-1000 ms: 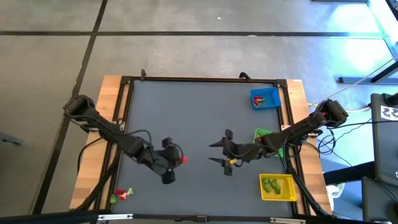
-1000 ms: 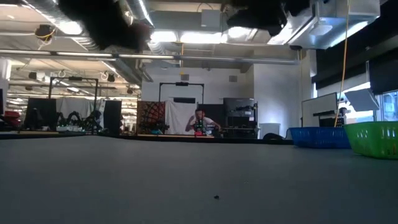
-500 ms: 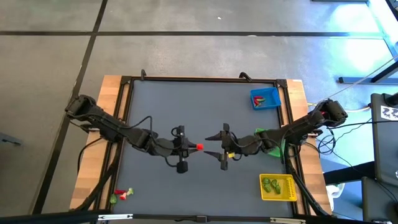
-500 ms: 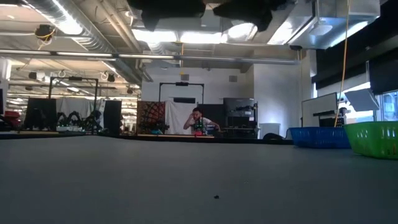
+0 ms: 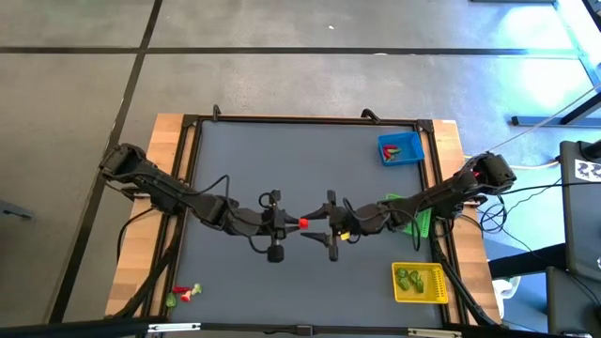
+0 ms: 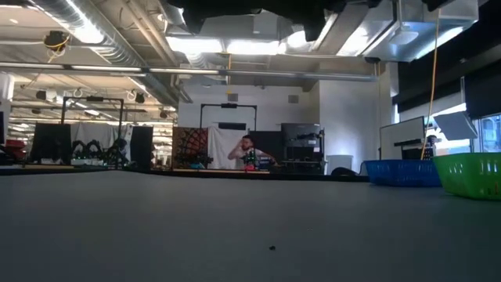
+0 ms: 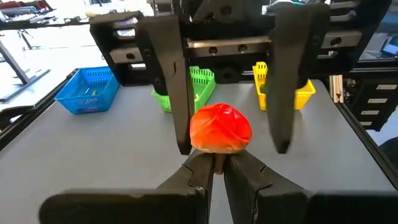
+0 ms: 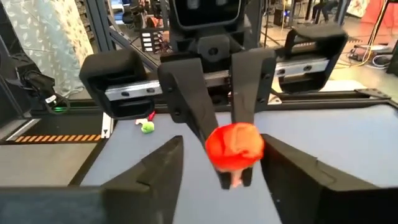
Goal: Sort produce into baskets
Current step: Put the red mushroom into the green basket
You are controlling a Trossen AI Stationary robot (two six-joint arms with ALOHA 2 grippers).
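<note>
In the centre of the high view the two grippers meet tip to tip above the grey table (image 5: 282, 169). The left gripper (image 5: 293, 222) has its fingers clamped on the stalk of a red piece (image 5: 303, 223). The right gripper (image 5: 315, 226) has its fingers apart, one on each side of that piece, not touching it in the wrist views. At right lie the blue basket (image 5: 401, 149), the green basket (image 5: 420, 222) partly under the right arm, and the yellow basket (image 5: 420, 283) at lower right. More pieces (image 5: 183, 295) lie at lower left.
</note>
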